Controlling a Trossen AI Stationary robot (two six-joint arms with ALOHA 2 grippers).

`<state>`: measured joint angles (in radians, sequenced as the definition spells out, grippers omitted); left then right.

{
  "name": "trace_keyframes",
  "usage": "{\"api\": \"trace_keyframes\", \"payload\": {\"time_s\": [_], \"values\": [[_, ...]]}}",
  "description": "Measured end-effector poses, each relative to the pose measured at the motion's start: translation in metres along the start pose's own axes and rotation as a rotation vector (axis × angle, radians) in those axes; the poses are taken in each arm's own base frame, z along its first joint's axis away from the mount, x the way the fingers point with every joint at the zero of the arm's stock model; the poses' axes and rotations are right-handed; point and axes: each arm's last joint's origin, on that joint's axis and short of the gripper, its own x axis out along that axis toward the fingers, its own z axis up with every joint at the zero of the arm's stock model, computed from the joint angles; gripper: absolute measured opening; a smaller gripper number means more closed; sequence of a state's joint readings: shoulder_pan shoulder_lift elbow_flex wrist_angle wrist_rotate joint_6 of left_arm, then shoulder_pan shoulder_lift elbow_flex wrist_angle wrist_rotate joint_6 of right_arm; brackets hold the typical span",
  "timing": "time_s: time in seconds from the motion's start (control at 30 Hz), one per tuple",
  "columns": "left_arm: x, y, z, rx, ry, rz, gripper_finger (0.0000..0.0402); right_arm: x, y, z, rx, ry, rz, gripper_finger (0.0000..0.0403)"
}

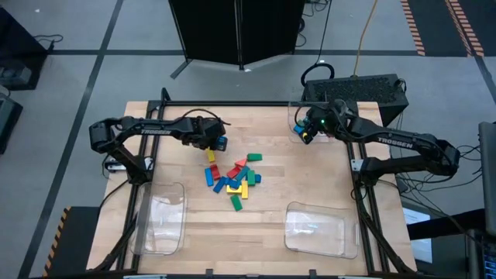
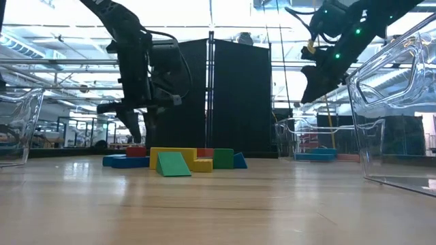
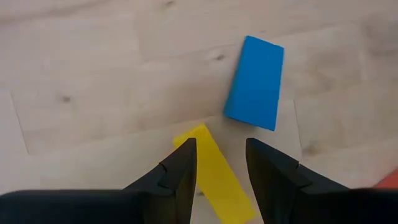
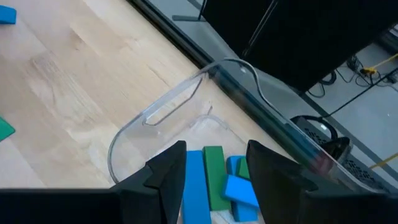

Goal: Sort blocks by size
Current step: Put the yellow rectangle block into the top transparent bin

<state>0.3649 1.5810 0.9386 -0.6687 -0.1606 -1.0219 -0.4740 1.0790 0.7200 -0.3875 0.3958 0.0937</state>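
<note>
A heap of blocks in blue, green, red and yellow lies at the table's middle. A blue block and a yellow block lie flat on the wood just left of and beyond the heap. My left gripper hangs open above these two, pointing steeply down, clear of the table in the low view. At the far right my right gripper stands open and raised over a clear tray. Blue and green blocks lie in that tray.
Two more clear trays stand near the front edge, one at the left and one at the right. A dark box sits beyond the table's far right corner. Bare wood lies between the heap and the front trays.
</note>
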Motion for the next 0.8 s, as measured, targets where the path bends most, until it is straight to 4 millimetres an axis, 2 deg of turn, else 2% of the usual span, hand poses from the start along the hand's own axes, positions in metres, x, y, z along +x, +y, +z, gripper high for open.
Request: {"api": "trace_keyframes", "payload": {"time_s": [0.2, 0.43, 0.67, 0.8], "values": [[-0.0006, -0.0022, -0.0044, -0.125, 0.017, -0.007, 0.0139, 0.0034, 0.0011, -0.0046, -0.01, -0.007, 0.004, 0.0162], [0.0014, 0.0002, -0.0069, -0.142, 0.025, 0.035, 0.014, 0.0034, 0.0013, -0.003, -0.003, -0.023, 0.007, 0.0162], [0.0035, 0.0056, -0.0048, -0.188, 0.037, 0.077, 0.0174, 0.0033, 0.0017, -0.0016, 0.001, -0.037, 0.014, 0.0162], [0.0052, 0.006, -0.0004, -0.209, 0.056, 0.052, 0.018, 0.0026, 0.004, -0.0021, -0.012, -0.038, 0.022, 0.0162]]}}
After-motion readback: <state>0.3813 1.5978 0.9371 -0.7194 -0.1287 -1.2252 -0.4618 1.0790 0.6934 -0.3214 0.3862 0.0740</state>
